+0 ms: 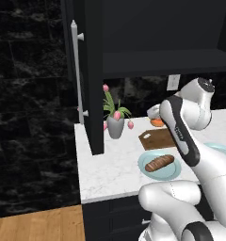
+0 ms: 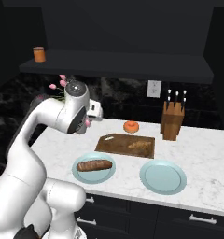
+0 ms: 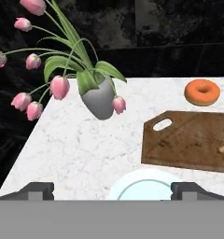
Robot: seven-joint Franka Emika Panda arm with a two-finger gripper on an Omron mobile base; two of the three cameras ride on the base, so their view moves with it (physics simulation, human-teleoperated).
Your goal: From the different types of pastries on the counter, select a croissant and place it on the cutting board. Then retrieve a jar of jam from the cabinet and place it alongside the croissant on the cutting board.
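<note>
My arm rises from the base, bends at the elbow and reaches forward, with the wrist raised above the work surface. In the left base view the forearm slants upward toward the wrist joint. My gripper is empty and spread wide: the two dark fingertips stand far apart at opposite sides of the hand view, with nothing between them and no contact on either pad.
</note>
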